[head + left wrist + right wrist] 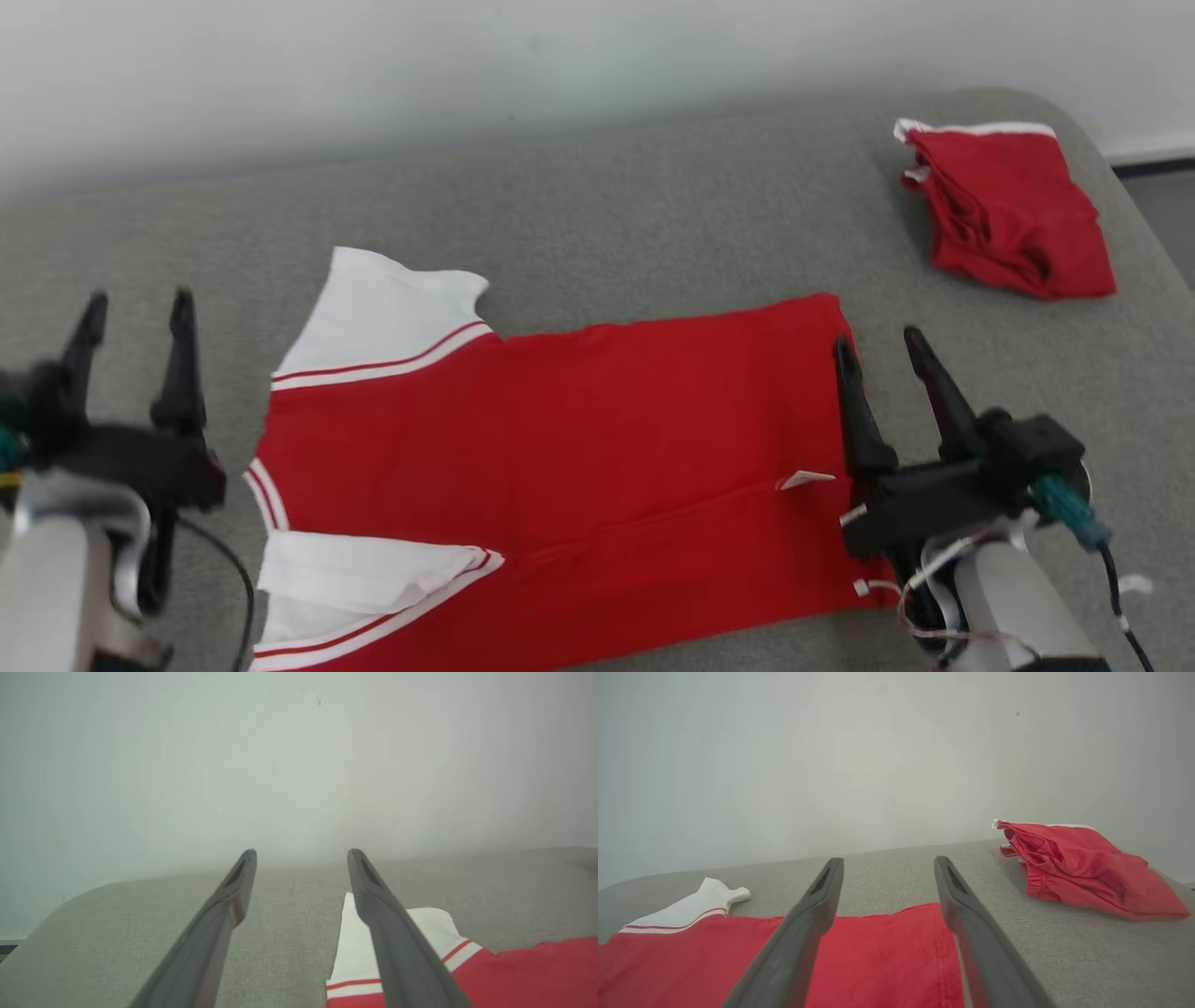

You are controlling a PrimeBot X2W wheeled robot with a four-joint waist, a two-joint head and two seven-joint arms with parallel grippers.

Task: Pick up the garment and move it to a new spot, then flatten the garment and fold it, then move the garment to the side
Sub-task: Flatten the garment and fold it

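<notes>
Your red garment [579,439] lies spread flat across the middle of the grey tabletop [597,215], with its white sleeves toward your left gripper [138,299], which hangs wide open and empty near the sleeve end. Your right gripper [878,338] is spread just as wide, holds nothing, and sits at the hem edge. A crumpled red bundle [1013,210] lies well apart at the far right corner.

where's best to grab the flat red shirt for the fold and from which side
The shirt lies flat, hem to the right. Probably take its ends: the open right hand slides in from the right onto a hem corner, the open left hand from the left onto the far sleeve. Flat cloth offers only edges to pinch.
</notes>
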